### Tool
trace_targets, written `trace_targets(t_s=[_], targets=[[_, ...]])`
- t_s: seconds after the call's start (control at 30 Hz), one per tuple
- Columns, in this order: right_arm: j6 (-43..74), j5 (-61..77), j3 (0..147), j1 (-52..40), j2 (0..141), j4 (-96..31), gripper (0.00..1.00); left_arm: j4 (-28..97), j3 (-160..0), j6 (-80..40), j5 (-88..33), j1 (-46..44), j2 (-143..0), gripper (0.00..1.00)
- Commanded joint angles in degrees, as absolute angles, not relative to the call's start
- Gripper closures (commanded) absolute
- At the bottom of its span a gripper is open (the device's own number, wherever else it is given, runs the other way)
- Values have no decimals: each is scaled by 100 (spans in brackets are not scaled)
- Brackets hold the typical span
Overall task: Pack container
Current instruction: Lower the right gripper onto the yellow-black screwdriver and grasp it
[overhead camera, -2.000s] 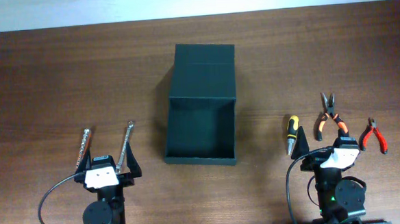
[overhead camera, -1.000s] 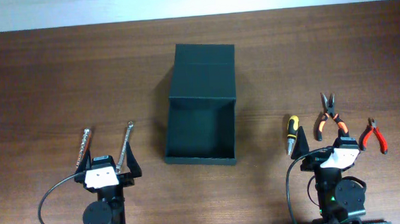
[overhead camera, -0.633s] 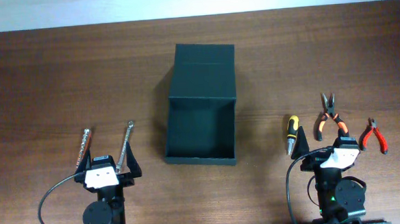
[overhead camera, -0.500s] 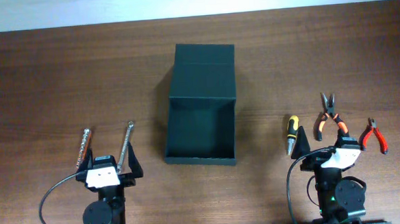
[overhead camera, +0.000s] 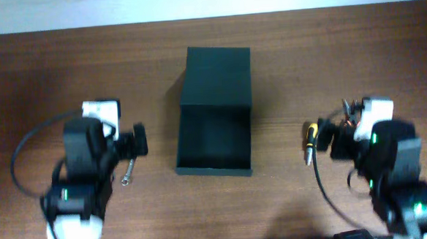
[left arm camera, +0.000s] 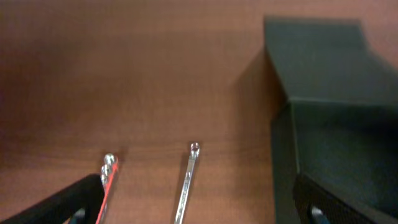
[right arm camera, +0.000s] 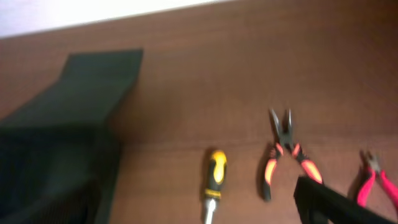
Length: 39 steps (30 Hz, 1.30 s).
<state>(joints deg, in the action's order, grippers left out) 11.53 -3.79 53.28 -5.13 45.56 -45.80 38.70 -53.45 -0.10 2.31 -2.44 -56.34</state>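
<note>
The dark green container stands open mid-table, its flap lid laid back on the far side. It also shows in the left wrist view and the right wrist view. My left gripper is raised, open and empty. In its wrist view the gripper hangs over a silver wrench and a silver tool with an orange stripe. My right gripper is raised, open and empty. In its wrist view the gripper hangs over a yellow-black screwdriver.
Orange-handled pliers and red-handled pliers lie right of the screwdriver. In the overhead view the wrench's near end and the screwdriver show. My arms hide the other tools, except part of the orange-handled pliers. A pale wall borders the table's far edge.
Both arms have lifted from their rest poses near the front edge and moved forward over the tools. The tools and container have not moved.
</note>
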Motion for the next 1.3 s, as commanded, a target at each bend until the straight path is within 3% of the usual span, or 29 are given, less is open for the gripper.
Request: trace_targets(t_s=[0.0,0.13,0.5,0.83,1.27], targets=[[1135,-360,6906,-473,6014,-6036,1,4880,-6547,-45,121,-228,-7083,1],[1164,-294,7802,-475,7417,-7118,1,5424,-7129,-45,119,-228,-7994,1],[1273,-54,7690,-473,9878,-6672,1,5433,-7131,-45,121,-228,-8217,1],[1656,259,6486,-475,9970,-5339,4,5430,-7131,-45,121,-228,-8217,1],[1857,82,5697,-473,9970,-4668,5,5441,-7131,-45,121,-228,-8217,1]])
